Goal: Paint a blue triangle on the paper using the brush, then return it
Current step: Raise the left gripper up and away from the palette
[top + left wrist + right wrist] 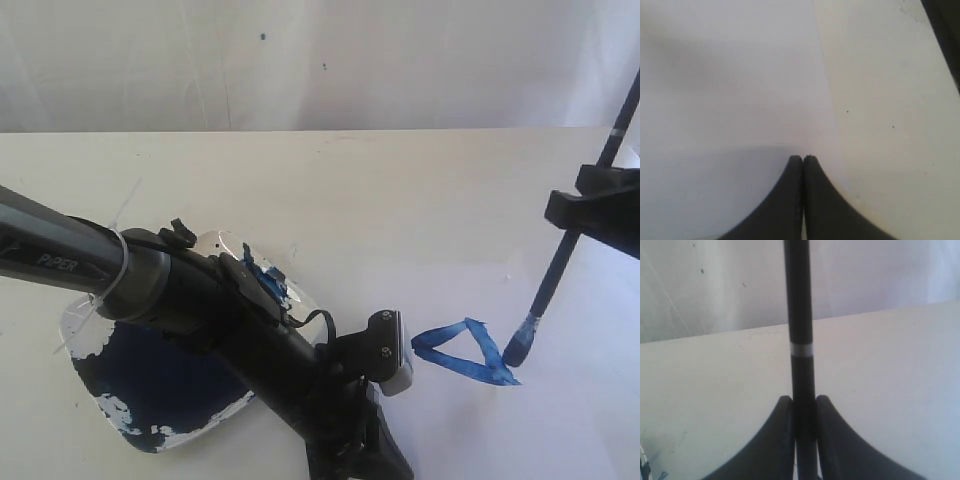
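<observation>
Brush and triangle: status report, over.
Left tool shut, empty, over paper edge. Right tool shut on brush. Tip at closed blue triangle. Left arm beside it, clear of brush.

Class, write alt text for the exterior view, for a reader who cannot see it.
The right gripper holds a black brush with its blue tip beside a blue triangle painted on white paper. The left arm stretches across a dish of dark blue paint on a cream table.
</observation>
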`<action>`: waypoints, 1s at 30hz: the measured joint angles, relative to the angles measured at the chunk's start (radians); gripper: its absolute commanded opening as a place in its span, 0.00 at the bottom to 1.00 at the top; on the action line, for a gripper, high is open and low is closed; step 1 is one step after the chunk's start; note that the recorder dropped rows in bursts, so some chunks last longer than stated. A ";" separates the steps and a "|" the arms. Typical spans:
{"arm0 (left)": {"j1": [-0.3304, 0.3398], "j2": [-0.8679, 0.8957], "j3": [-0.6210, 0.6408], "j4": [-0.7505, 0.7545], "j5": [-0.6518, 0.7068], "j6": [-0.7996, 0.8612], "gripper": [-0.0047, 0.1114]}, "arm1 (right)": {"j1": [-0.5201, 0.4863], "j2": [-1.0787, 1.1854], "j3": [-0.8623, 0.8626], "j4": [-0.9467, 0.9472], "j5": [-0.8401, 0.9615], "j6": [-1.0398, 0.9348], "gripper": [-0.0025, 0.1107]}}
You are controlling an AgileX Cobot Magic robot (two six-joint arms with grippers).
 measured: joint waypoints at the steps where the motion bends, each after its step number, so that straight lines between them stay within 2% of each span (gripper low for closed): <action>1: 0.000 0.000 0.000 0.000 0.000 0.000 0.04 | 0.000 -0.023 0.000 0.000 -0.007 -0.002 0.02; 9: 0.000 0.000 0.000 0.000 0.000 0.000 0.04 | 0.000 -0.120 0.000 0.000 -0.007 -0.002 0.02; 13: 0.033 -0.075 -0.021 0.125 0.018 -0.074 0.04 | 0.000 -0.122 0.000 0.000 -0.005 -0.002 0.02; 14: 0.058 -0.142 -0.038 0.202 0.034 -0.173 0.04 | 0.000 -0.122 0.000 0.000 -0.001 -0.002 0.02; 19: 0.100 -0.308 -0.057 0.444 0.054 -0.490 0.04 | 0.000 -0.122 0.000 0.000 0.003 -0.002 0.02; 24: 0.103 -0.479 -0.057 0.731 0.050 -0.809 0.04 | 0.000 -0.122 0.000 0.000 0.003 -0.002 0.02; 27: 0.103 -0.652 -0.057 0.962 0.088 -1.014 0.04 | 0.000 -0.122 0.000 0.000 0.035 -0.002 0.02; 30: 0.103 -0.772 -0.053 1.102 0.135 -1.155 0.04 | 0.000 -0.122 0.000 0.000 0.052 -0.002 0.02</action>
